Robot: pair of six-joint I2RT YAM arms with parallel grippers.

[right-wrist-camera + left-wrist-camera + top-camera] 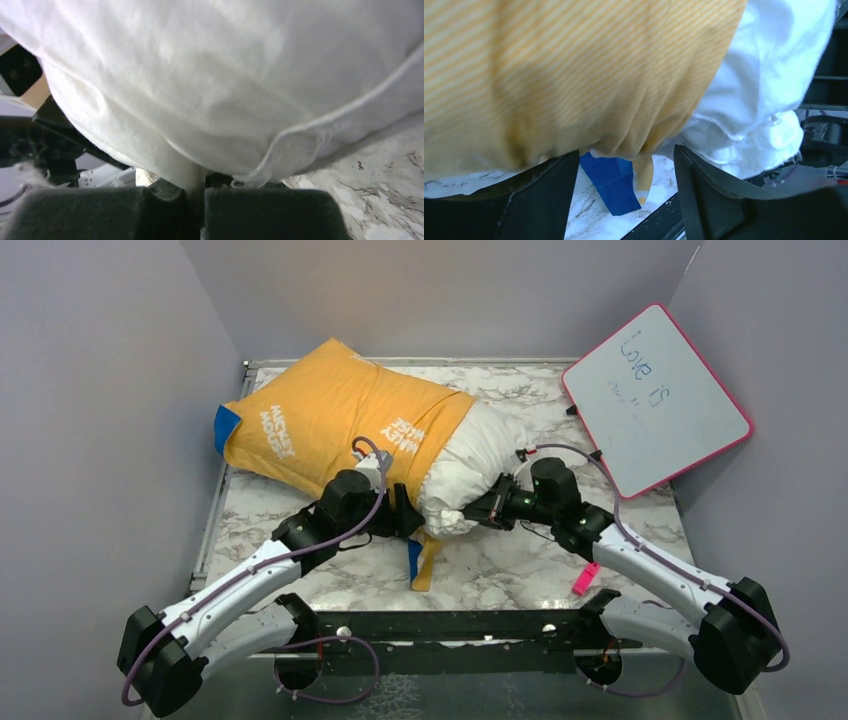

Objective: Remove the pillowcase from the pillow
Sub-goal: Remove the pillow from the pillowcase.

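Note:
The orange-yellow pillowcase (330, 420) with white lettering covers the left part of the white pillow (470, 465), whose right end bulges out bare. A blue flap of the case (611, 182) hangs at its open edge. My left gripper (408, 523) sits at that near edge. In the left wrist view it (626, 172) is open, the orange hem (574, 75) draped just above the gap, nothing pinched. My right gripper (478, 514) is at the pillow's near corner. In the right wrist view it (198, 192) is shut on a fold of the pillow (225, 75).
A pink-edged whiteboard (655, 400) leans at the back right. A pink marker (585, 578) lies on the marble tabletop (500, 560) by the right arm. Grey walls close in left, back and right. A black rail (450, 625) runs along the front edge.

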